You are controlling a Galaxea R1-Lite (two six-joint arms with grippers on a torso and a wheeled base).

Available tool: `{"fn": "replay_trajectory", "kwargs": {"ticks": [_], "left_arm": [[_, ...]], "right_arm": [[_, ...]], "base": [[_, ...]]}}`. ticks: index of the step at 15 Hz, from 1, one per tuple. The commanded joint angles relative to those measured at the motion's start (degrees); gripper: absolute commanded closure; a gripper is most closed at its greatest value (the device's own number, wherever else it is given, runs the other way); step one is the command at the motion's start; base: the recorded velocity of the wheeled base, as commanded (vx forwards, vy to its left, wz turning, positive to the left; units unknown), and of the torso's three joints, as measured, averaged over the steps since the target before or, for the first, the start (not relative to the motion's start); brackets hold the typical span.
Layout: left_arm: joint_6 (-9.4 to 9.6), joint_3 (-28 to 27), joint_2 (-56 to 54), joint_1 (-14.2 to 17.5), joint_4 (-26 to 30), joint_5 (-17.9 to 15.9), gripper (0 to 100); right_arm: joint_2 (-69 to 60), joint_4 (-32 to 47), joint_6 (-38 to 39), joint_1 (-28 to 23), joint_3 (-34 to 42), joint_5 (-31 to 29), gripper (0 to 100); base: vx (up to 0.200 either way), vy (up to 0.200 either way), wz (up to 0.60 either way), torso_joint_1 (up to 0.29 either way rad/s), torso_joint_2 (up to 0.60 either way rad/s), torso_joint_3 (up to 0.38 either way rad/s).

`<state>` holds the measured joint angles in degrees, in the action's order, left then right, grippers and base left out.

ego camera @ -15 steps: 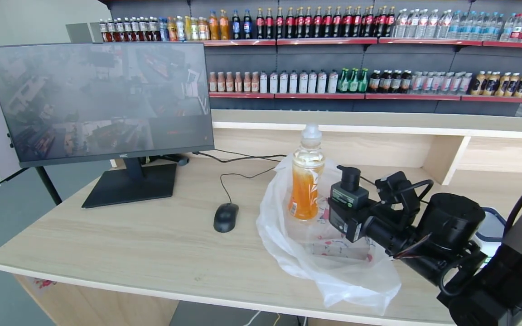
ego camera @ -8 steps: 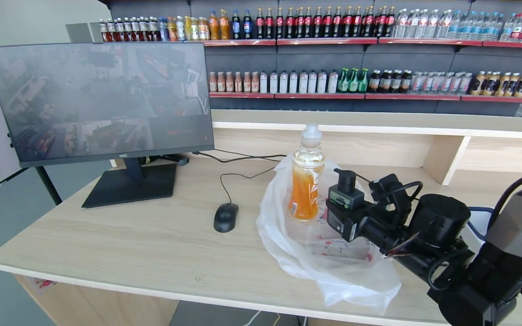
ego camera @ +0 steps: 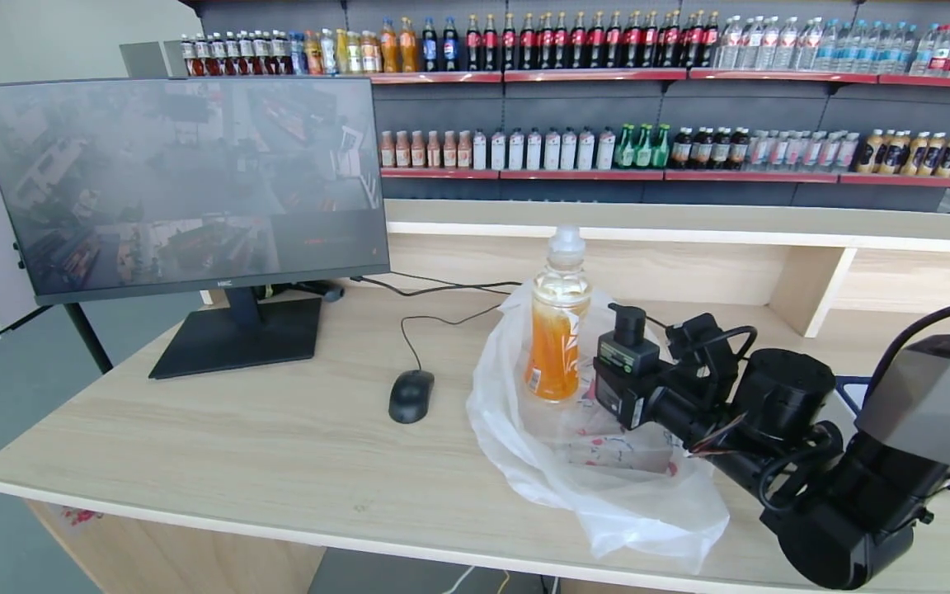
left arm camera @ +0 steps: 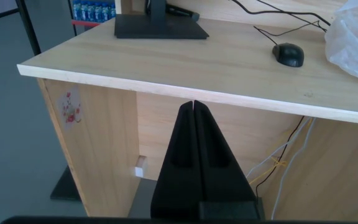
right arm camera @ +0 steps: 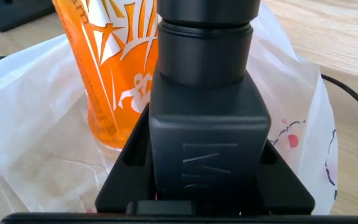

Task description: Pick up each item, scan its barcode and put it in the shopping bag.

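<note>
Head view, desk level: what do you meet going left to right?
First the monitor → mouse → orange drink bottle → black pump bottle. The shopping bag is left out: it spreads under both bottles.

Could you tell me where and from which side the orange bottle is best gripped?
I'd grip the orange bottle around its straight body, below the narrowing neck, from the robot's left: it stands upright, and the black pump bottle sits close on its right.

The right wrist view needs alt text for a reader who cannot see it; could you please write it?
A black pump bottle, clamped in the right gripper, faces a clear plastic bottle of orange drink. The bottle stands upright in a crumpled white plastic shopping bag on a light wooden counter.
</note>
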<state>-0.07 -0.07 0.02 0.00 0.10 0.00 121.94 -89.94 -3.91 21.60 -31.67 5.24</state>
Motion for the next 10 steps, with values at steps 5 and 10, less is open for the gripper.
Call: {"fn": "replay_trajectory", "kwargs": {"ticks": [5, 10], "left_arm": [[-0.01, 0.1, 0.0, 0.0, 0.0, 0.0, 100], [-0.01, 0.1, 0.0, 0.0, 0.0, 0.0, 100]], "right_arm": [[1.3, -0.1, 0.0, 0.1, 0.0, 0.0, 100], [1.5, -0.1, 0.0, 0.1, 1.8, 0.0, 100]], "base": [[0.0, 0.0, 0.0, 0.0, 0.0, 0.0], [0.0, 0.0, 0.0, 0.0, 0.0, 0.0]]}}
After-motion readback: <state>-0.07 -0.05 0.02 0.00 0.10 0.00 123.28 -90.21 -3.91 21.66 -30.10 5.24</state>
